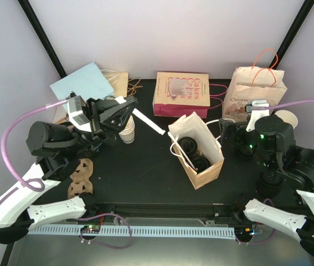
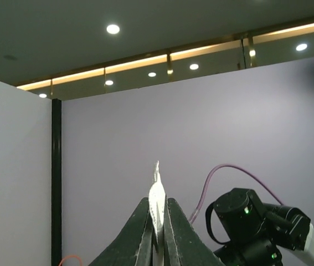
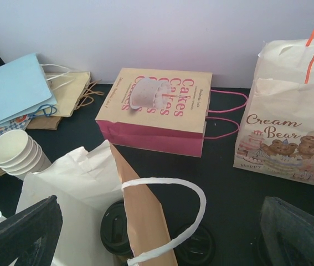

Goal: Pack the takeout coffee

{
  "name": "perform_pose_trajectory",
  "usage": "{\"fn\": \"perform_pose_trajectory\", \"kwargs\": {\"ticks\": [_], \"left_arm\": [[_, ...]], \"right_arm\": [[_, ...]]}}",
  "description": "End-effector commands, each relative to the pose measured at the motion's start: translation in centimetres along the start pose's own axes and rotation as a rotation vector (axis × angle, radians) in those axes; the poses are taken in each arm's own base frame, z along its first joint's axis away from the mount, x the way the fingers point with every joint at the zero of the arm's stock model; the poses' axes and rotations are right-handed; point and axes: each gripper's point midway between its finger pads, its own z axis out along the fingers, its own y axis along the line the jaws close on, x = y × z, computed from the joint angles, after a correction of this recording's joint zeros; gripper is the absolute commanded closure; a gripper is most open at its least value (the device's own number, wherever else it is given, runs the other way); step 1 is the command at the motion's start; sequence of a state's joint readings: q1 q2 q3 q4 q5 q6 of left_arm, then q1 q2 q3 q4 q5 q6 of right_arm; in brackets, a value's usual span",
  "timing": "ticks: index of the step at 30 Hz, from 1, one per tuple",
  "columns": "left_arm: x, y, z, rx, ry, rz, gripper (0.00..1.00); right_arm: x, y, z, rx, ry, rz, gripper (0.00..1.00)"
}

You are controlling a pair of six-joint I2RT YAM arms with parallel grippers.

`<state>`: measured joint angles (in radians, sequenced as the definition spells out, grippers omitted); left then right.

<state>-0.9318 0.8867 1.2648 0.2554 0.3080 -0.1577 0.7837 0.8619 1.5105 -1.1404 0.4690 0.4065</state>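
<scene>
Ahead of the right pincer (image 3: 158,233): open white bag (image 3: 79,188), nearest; Cakes bag (image 3: 157,111), beyond; Cream Bear bag (image 3: 289,122), right.

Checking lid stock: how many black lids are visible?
2, both inside the open bag mid-table: one lid toward the back, another nearer the front. More may be hidden.

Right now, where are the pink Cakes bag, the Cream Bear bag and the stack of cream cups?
pink Cakes bag (image 3: 162,105): right wrist view, printed front face.
Cream Bear bag (image 3: 273,127): right wrist view, lettered front panel.
stack of cream cups (image 3: 8,147): right wrist view, inside the top cup.
</scene>
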Motion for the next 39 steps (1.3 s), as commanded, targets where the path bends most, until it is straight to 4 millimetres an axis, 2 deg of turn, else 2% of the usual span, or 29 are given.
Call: {"fn": "perform_pose_trajectory", "kwargs": {"ticks": [1, 7, 11, 18, 22, 26, 27, 34, 37, 38, 39], "left_arm": [[-0.6, -0.7, 1.5, 0.072, -0.084, -0.034, 0.97], [2.1, -0.1, 3.6, 0.098, -0.070, -0.098, 0.98], [4.8, -0.3, 4.9, 0.125, -0.051, -0.125, 0.98], [12.0, -1.9, 7.2, 0.160, 0.083, -0.118, 0.98], [16.4, -1.9, 7.4, 0.132, 0.180, -0.120, 0.98], [18.5, -1.8, 7.0, 0.112, 0.225, -0.108, 0.98], [20.1, -1.6, 7.1, 0.104, 0.253, -0.117, 0.98], [21.9, -1.6, 7.0, 0.097, 0.289, -0.148, 0.98], [22.4, -1.5, 6.9, 0.092, 0.303, -0.154, 0.88], [22.6, -1.5, 6.9, 0.091, 0.308, -0.156, 0.80], [22.8, -1.5, 6.9, 0.091, 0.314, -0.158, 0.66]], "right_arm": [[-0.5, -0.7, -0.5, 0.025, -0.019, 0.022, 0.00], [-0.7, -0.9, -0.8, 0.028, -0.031, 0.027, 0.00], [-0.8, -1.1, -0.9, 0.035, -0.035, 0.025, 0.00], [-0.7, -1.5, -0.8, 0.064, -0.034, 0.021, 0.00], [-0.4, -1.9, -0.5, 0.102, -0.008, 0.006, 0.00], [-0.3, -1.8, -0.3, 0.102, -0.004, 0.004, 0.00], [-0.3, -1.8, -0.3, 0.100, -0.004, 0.005, 0.00], [0.1, -1.4, 0.1, 0.086, 0.014, 0.000, 0.00], [0.4, -1.2, 0.3, 0.075, 0.026, -0.009, 0.00], [0.5, -1.1, 0.3, 0.076, 0.031, -0.011, 0.00], [0.7, -1.1, 0.4, 0.076, 0.036, -0.014, 0.00]]}}
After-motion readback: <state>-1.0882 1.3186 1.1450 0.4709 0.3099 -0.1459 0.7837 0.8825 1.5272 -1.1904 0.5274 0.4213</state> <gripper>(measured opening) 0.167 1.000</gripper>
